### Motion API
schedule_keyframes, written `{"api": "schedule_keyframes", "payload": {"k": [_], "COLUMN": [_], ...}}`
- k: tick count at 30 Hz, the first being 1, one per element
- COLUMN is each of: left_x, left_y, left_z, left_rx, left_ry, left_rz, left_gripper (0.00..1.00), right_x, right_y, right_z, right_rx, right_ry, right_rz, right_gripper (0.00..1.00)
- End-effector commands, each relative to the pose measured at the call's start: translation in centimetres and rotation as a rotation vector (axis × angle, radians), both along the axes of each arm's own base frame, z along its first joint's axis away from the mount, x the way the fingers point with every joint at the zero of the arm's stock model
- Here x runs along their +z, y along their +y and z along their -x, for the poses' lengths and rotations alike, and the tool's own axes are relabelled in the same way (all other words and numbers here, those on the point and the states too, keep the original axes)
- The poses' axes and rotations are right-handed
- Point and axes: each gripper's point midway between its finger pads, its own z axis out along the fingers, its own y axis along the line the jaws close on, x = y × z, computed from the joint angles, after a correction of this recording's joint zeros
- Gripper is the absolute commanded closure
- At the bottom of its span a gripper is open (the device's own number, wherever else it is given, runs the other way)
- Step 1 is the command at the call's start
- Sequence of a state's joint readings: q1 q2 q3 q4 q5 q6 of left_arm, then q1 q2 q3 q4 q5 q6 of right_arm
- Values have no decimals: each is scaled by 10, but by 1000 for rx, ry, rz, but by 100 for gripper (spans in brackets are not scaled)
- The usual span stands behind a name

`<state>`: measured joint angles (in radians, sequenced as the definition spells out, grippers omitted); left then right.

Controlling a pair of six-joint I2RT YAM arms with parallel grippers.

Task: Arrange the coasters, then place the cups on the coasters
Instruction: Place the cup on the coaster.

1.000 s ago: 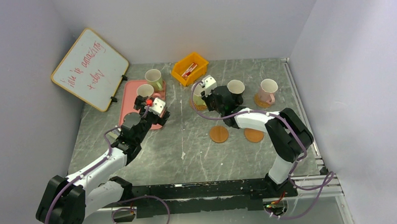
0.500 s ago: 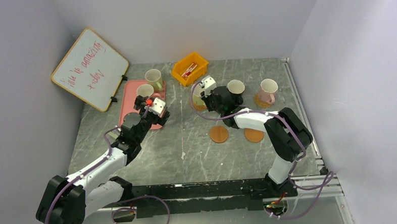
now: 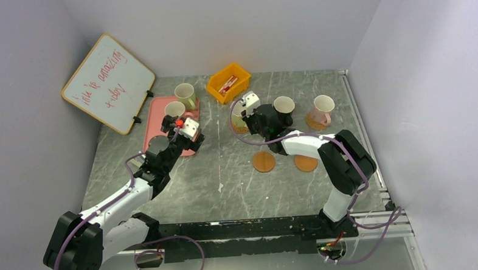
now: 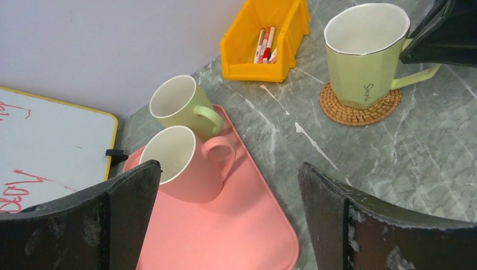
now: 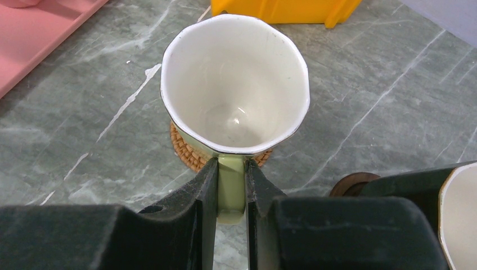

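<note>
Your right gripper (image 5: 231, 185) is pinching the flat handle of the faceted pale green mug (image 5: 235, 84), which is standing on the round woven coaster (image 5: 185, 151); your left gripper (image 4: 225, 191) is hovering, fingers spread wide, near the glossy pink mug (image 4: 188, 171) on the smooth pink tray (image 4: 242, 242)

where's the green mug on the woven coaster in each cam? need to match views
Top external: green mug at back centre, left of the black mug.
Left wrist: upper right, standing on the woven coaster.
Right wrist: centre of frame, handle pinched by the right gripper.
Shared landmark: yellow bin, just behind the mug.
</note>
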<state>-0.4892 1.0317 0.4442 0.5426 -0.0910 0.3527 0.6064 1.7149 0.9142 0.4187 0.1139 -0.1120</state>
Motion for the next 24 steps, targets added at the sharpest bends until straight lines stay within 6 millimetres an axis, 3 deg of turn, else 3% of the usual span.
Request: {"api": "schedule_keyframes", "payload": {"k": [1,24], "left_x": [10,10], "left_y": [-2,-2], "left_z": [-1,-1], "left_rx": [-12,-14], "left_ry": [-44,-44], "left_rz": [22,20], "left_gripper": [3,3], "right_x": [56,55], "right_y": [14,17], "right_z": [-20,-19], "right_rx": [-10,4], "right_ry": [-148,-134], "right_rz": [-102,-101], "right_gripper": [100,86]}}
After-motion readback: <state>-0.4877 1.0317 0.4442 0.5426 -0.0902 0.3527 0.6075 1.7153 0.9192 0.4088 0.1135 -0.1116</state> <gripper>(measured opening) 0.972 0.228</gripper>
